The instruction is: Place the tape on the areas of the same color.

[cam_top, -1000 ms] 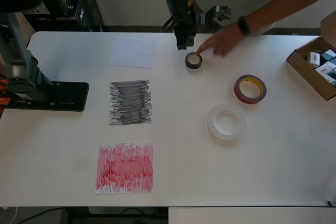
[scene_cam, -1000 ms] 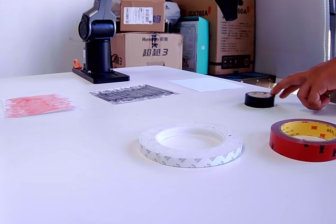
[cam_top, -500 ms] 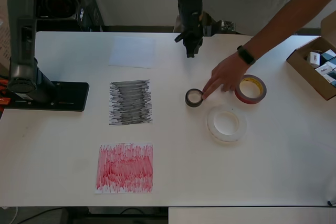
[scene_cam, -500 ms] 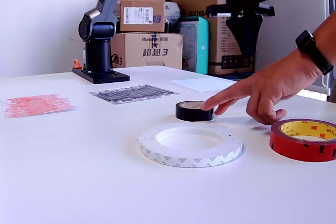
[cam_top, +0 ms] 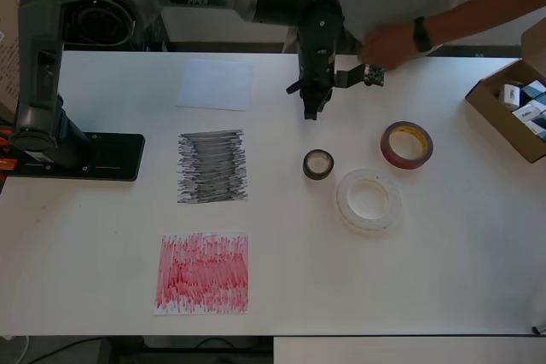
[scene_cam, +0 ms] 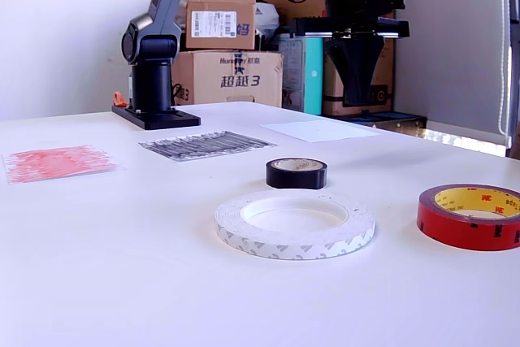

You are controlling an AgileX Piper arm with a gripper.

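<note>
The small black tape roll [cam_top: 318, 164] lies flat mid-table, left of the dark-red roll [cam_top: 407, 144] and above-left of the white ring [cam_top: 368, 199]. My gripper [cam_top: 310, 111] hangs above the table beyond the black roll. It points down, its jaws look together, and it holds nothing. The plain white sheet [cam_top: 215, 84], black scribbled sheet [cam_top: 212, 166] and red scribbled sheet [cam_top: 203, 272] lie in a column on the overhead view's left, all bare. The exterior view shows the gripper [scene_cam: 355, 97] behind the black roll [scene_cam: 296, 173], with the white ring [scene_cam: 295, 223] and red roll [scene_cam: 473, 215] nearer.
A person's hand [cam_top: 388, 44] with a black wristband is at the table's far edge, right of my arm. An open cardboard carton [cam_top: 512, 112] with small boxes sits at the overhead view's right edge. The arm's base [cam_top: 77, 155] stands at the left.
The person's hand slid the black roll from the far side to mid-table, then let go and pulled back. My gripper moved nearer over the table and lowered.
</note>
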